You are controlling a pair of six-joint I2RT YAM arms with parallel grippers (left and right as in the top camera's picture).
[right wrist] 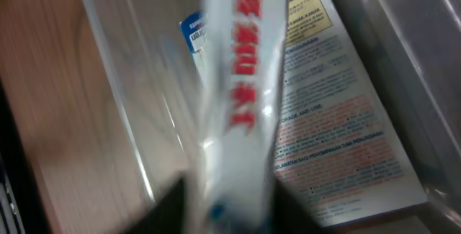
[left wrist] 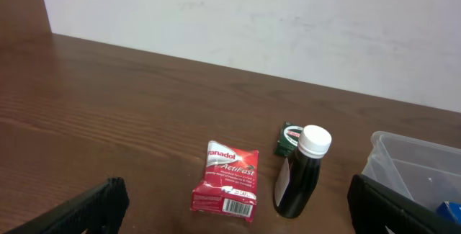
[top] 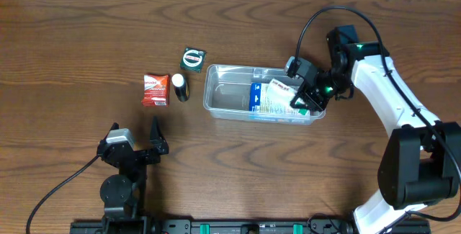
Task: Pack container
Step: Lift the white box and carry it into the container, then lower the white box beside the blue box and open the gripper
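red packet [left wrist: 225, 185] reads "anadol", "ActiFast"; white pouch [right wrist: 238, 83] bears blurred red print, unreadable

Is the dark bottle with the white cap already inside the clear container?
No, the bottle stands outside, to the left of the container, next to the red packet.

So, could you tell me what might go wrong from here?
The right pincer holds a white red-lettered packet low over the clear plastic rectangular tub; it may catch the rim and shift it. The dark upright bottle with white cap stands beside the red sachet; grabbing the sachet could topple it.
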